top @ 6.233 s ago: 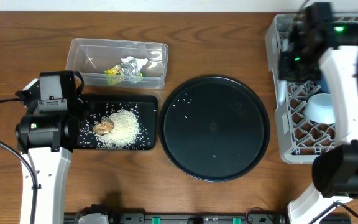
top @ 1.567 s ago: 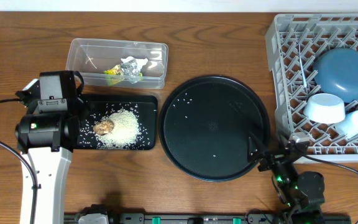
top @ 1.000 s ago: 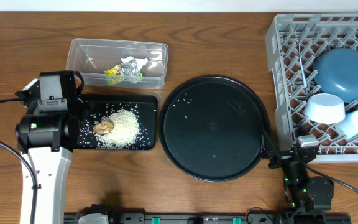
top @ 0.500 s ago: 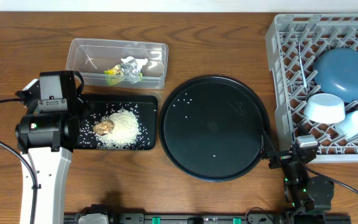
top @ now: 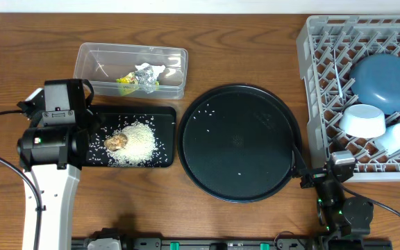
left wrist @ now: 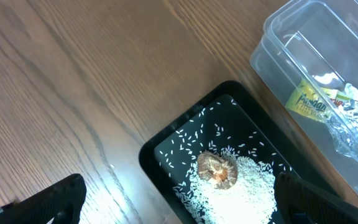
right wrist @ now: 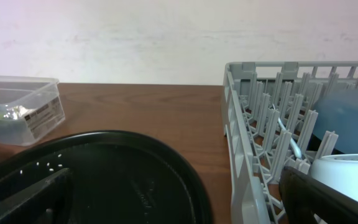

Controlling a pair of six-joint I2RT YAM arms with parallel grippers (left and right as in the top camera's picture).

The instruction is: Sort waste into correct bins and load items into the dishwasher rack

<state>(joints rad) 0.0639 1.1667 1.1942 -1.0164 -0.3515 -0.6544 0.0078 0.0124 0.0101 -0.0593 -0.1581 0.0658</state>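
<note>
The dishwasher rack (top: pixel 312 104) at the right holds a dark-blue plate (top: pixel 386 80), a light bowl (top: pixel 363 119), two cups (top: pixel 396 137) and a white spoon (top: pixel 339 78). Rice (top: pixel 139 142) with a brown lump (top: pixel 117 142) lies in the shallow black tray (top: pixel 164 118). A yellow-green packet (top: pixel 126 81) and foil (top: pixel 144 75) sit in the clear tub (top: pixel 89 59). My left gripper (left wrist: pixel 185 211) hangs open over the black tray's left edge, holding nothing. My right gripper (top: pixel 318 172) stands open and empty, low at the front between the round tray and the rack (right wrist: pixel 247 130).
A large round black tray (top: pixel 239 142) with a few stray rice grains lies mid-table, its rim close to the rack's left wall. The left arm (top: pixel 47 160) covers the black tray's left end. Bare wood runs along the back and the front left.
The right arm has left the rack and come down to the table's front edge beside the round tray. Over the last second nothing moves.
</note>
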